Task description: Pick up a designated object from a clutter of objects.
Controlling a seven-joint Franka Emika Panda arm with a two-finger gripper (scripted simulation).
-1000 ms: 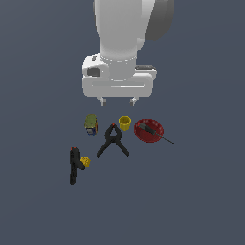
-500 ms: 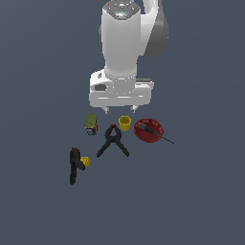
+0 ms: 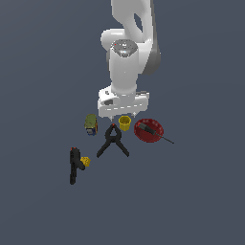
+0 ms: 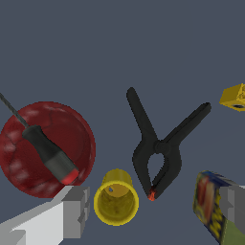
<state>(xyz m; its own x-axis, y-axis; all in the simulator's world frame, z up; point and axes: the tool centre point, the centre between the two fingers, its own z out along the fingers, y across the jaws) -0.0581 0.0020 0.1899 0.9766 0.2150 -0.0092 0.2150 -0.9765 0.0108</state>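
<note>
The small yellow cup [image 3: 125, 123] stands upright between the greenish can [image 3: 91, 124] and the red bowl [image 3: 149, 130]. My gripper [image 3: 123, 116] hangs open and empty just above it, with a finger on either side. In the wrist view the cup [image 4: 116, 198] sits between the fingers [image 4: 72, 210], nearer the one on the bowl's side. The gripper's middle [image 4: 154, 206] falls by the red tip of the black spring clamp [image 4: 160, 150]. The clamp [image 3: 113, 140] lies in front of the cup. A second black clamp and a yellow block lie apart from the group.
A black-handled screwdriver [image 4: 48, 153] lies across the red bowl [image 4: 28, 139], its shaft sticking out over the rim [image 3: 165, 139]. The can [image 4: 215, 208] is close to my other finger. The yellow block [image 4: 234, 97] shows beyond the clamp. The floor is plain dark grey.
The arm has come down: the gripper has dropped from well above the clutter to just over the yellow cup. The objects have not moved.
</note>
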